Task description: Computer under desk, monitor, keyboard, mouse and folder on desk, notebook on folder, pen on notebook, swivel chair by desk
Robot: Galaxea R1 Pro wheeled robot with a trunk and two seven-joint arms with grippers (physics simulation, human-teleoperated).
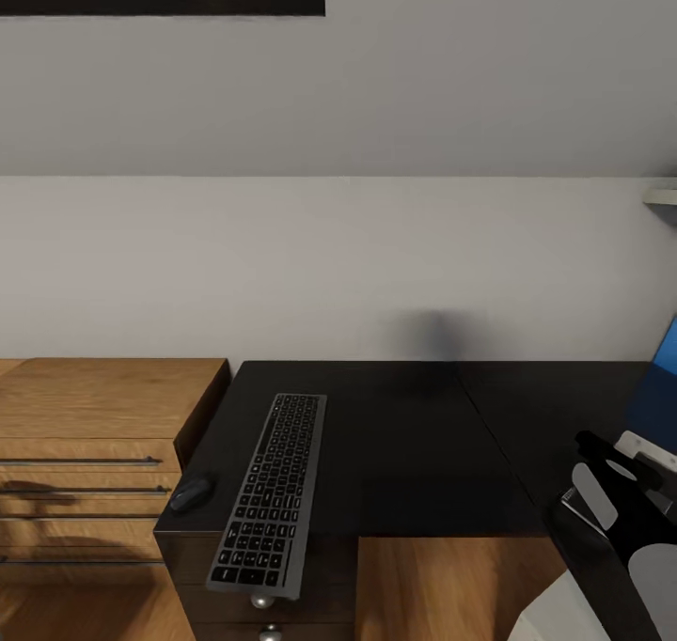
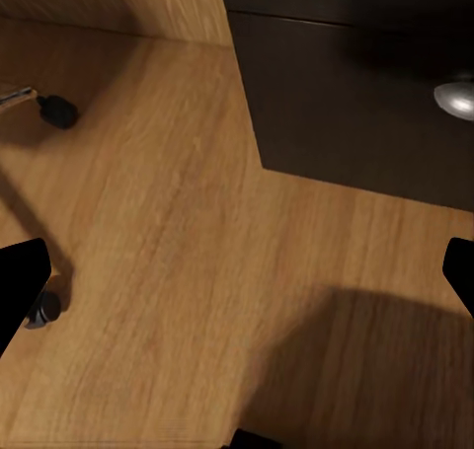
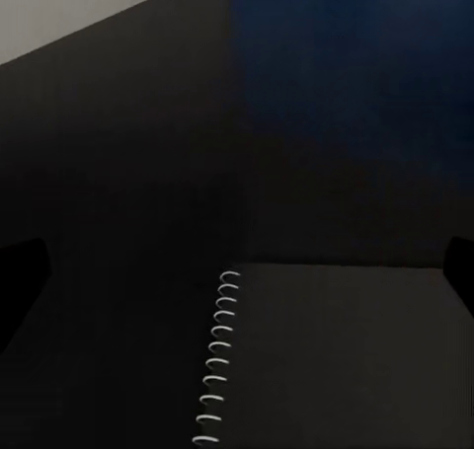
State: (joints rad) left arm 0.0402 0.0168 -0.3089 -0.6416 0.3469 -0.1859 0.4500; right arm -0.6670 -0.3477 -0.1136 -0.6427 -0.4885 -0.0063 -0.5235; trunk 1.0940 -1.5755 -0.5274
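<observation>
Your right claw [image 3: 237, 301] hangs over the right wing of the desk [image 1: 404, 453], fingers spread wide and holding nothing; in the right wrist view both fingertips sit at the frame edges with a dark spiral-bound notebook [image 3: 336, 360] lying flat between them. The notebook's spiral binding, its long axis, runs along the direction the claw points, so the fingers straddle its short width. Beyond it a blue sheen from the monitor's screen lies farther along the same wing. The right arm is the nearer one to both. Your left claw [image 2: 237, 271] is also released, pointing down at the wooden floor [image 2: 168, 252] beside a desk drawer knob [image 2: 456, 99]. The keyboard [image 1: 271, 492] overhangs the desk's front edge, with the mouse [image 1: 191, 493] just to its left.
</observation>
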